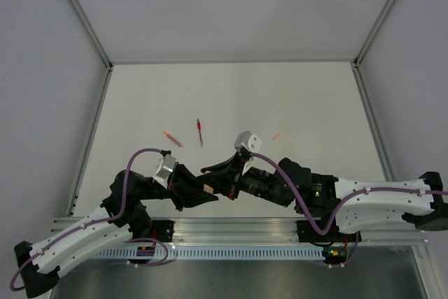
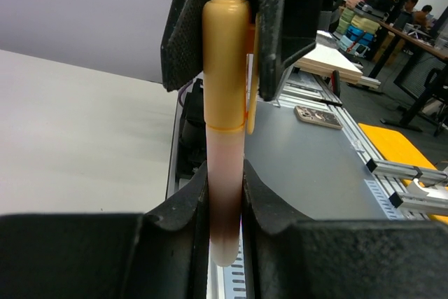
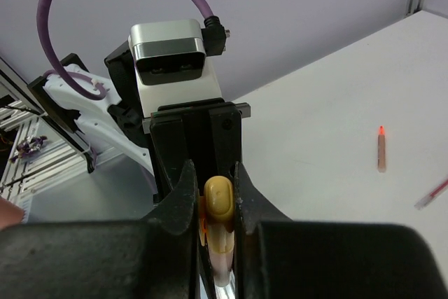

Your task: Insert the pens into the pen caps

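Observation:
My two grippers meet above the table's near edge. My left gripper (image 1: pixel 201 194) (image 2: pixel 225 201) is shut on the pale salmon pen (image 2: pixel 224 173), which stands upright between its fingers. The orange cap (image 2: pixel 225 61) (image 3: pixel 218 197) sits over the pen's top end. My right gripper (image 1: pixel 215 173) (image 3: pixel 213 194) is shut on that cap, and its black fingers (image 2: pixel 287 26) flank it. The dark red pen (image 1: pixel 200 131) lies on the table. A red-orange stick (image 1: pixel 171 138) lies to its left; I cannot tell whether it is the red cap.
A tiny orange piece (image 1: pixel 276 135) lies on the table at the right. A short reddish piece (image 3: pixel 380 152) and a pinkish stick (image 3: pixel 432 194) show in the right wrist view. Aluminium rails (image 1: pixel 91 145) edge the white table.

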`<state>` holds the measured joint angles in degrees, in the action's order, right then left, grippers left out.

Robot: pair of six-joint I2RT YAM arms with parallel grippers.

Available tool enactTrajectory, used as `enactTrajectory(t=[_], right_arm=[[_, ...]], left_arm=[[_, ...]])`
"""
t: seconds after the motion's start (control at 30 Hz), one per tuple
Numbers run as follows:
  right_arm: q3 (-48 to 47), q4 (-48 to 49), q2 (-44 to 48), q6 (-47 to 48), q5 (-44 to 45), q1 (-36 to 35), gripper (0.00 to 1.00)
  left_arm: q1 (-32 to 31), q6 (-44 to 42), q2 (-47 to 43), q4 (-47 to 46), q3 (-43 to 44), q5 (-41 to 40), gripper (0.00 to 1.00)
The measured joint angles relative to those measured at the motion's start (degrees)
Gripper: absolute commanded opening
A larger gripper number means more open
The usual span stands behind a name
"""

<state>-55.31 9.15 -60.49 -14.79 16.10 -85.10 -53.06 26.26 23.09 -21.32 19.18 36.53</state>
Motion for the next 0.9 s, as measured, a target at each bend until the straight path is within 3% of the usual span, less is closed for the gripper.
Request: enactTrajectory(t=[0.53,0.9], right_arm=[[6.58,11.06,0.48,-3.13,-1.22,1.01,0.00],[8.79,18.40,2.25,-4.15,-1.29,1.86,0.00]], left_arm=[[-0.20,4.66,0.28,-0.90,-0.59,-0.46,0.02],[-0.72,6.05,6.12,5.77,8.68,-0.33,0.02]])
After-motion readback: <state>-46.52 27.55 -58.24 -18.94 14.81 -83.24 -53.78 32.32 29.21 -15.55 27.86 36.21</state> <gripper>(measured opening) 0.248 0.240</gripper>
